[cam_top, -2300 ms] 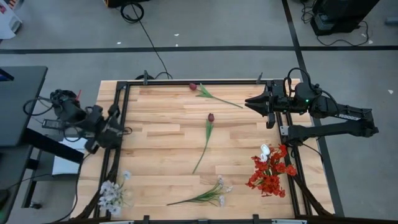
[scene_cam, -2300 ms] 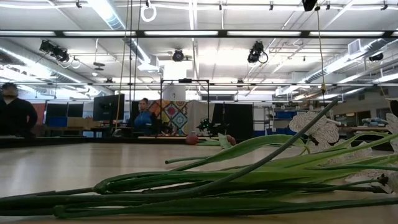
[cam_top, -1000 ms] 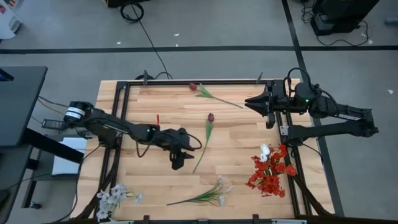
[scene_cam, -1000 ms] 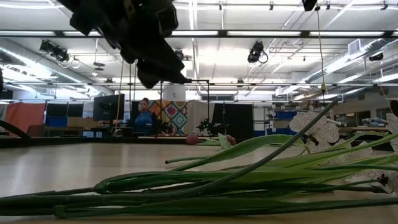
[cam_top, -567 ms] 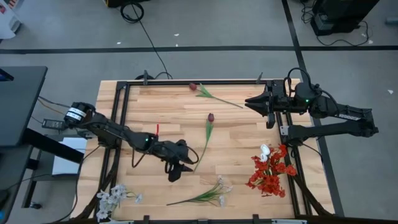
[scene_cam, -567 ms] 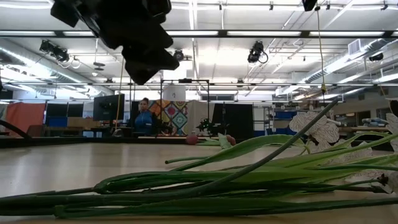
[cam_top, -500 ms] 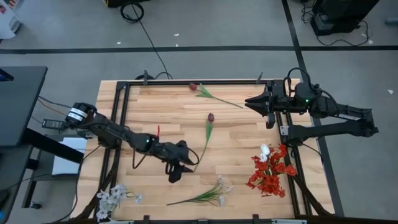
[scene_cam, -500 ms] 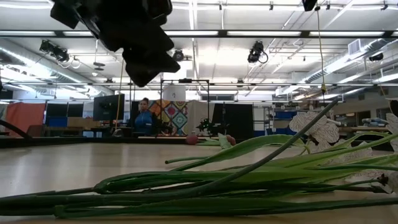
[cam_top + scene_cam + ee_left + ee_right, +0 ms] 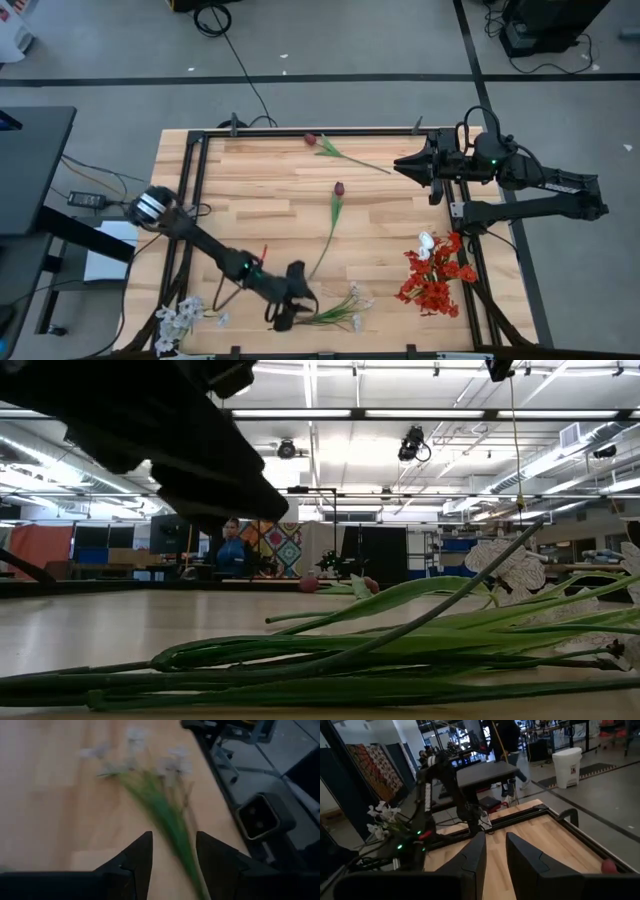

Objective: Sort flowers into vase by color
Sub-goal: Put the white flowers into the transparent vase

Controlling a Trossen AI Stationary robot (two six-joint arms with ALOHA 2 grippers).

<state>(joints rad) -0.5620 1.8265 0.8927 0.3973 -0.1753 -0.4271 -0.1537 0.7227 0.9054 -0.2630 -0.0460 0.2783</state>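
Note:
A white blossom spray (image 9: 335,315) lies flat on its stem and leaves near the table's near edge; its green stems fill the low view (image 9: 350,660). My left gripper (image 9: 283,318) is over the spray's stem end. In the left wrist view it is open (image 9: 173,836), one finger on each side of the stem (image 9: 172,822), apart from it. Two maroon tulips (image 9: 338,188) (image 9: 310,139) lie farther back. A red bunch (image 9: 432,282) with a white tulip (image 9: 427,241) stands at the right near corner, a white bunch (image 9: 180,318) at the left near corner. My right gripper (image 9: 400,163) waits, open (image 9: 494,837), at the far right.
A black metal frame (image 9: 195,200) borders the table. The middle of the wooden top (image 9: 260,190) has a maroon tulip on it. People (image 9: 232,550) stand in the room beyond the far edge. A camera block (image 9: 260,817) sits by the near frame rail in the left wrist view.
My left arm has reached from the table's left edge toward the near edge and come down over the stem end of the white spray, fingers now straddling the stem. The flowers have stayed where they were. The right arm has kept still.

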